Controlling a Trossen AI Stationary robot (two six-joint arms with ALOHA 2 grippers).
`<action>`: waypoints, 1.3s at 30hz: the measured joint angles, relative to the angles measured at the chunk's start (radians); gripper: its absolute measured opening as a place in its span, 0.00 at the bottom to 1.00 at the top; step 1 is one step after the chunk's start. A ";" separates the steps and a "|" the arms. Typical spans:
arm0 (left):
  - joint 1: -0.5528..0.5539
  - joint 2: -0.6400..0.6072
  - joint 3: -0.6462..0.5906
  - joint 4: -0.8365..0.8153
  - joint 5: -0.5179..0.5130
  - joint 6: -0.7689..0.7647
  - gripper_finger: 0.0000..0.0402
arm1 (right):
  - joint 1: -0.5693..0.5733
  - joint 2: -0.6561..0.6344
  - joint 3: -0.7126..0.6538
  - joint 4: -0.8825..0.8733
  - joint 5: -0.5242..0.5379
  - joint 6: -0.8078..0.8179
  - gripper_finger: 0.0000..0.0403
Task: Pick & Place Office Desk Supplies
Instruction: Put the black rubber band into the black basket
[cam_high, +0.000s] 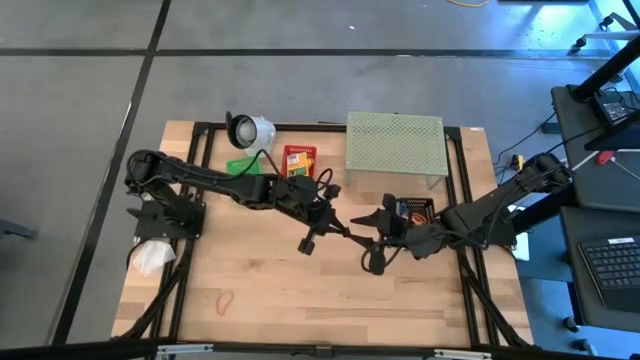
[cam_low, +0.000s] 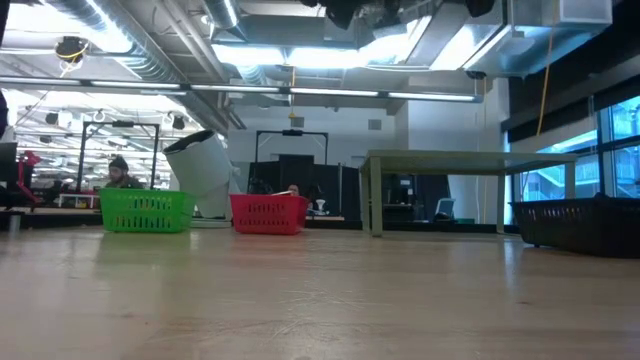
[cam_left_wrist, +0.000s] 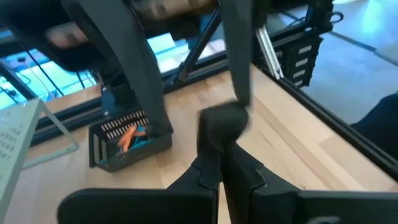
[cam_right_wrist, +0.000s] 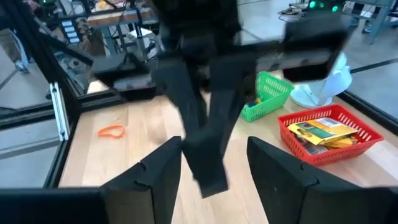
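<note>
Both grippers hang high over the middle of the table, facing each other. My left gripper (cam_high: 335, 220) (cam_left_wrist: 221, 167) is shut, and its dark fingers (cam_right_wrist: 205, 155) reach between the fingers of my open right gripper (cam_high: 378, 224) (cam_right_wrist: 214, 150), with a gap on one side only. The tips are blurred, so whether anything thin is between them cannot be told. A red basket (cam_high: 299, 160) (cam_right_wrist: 326, 130) holds yellow-and-green crayon boxes. An orange rubber band (cam_high: 225, 299) (cam_right_wrist: 112, 130) lies flat on the wood near the front left.
A green basket (cam_high: 240, 165) and a white round object (cam_high: 250, 130) stand at the far left. The pale green perforated shelf (cam_high: 395, 145) is at the back, right of centre, with a black tray (cam_high: 415, 208) (cam_left_wrist: 127, 142) of orange items in front of it. Bare wood lies toward the near edge.
</note>
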 joint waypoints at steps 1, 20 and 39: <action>0.000 0.000 0.000 0.010 0.003 0.000 0.00 | -0.004 0.007 0.000 0.001 -0.003 0.000 0.46; -0.002 0.000 0.000 0.013 0.053 -0.024 0.00 | -0.027 0.049 0.000 0.064 -0.034 -0.075 0.09; -0.003 -0.042 0.000 -0.075 0.049 -0.222 0.38 | -0.031 0.049 0.000 0.069 -0.053 -0.049 0.01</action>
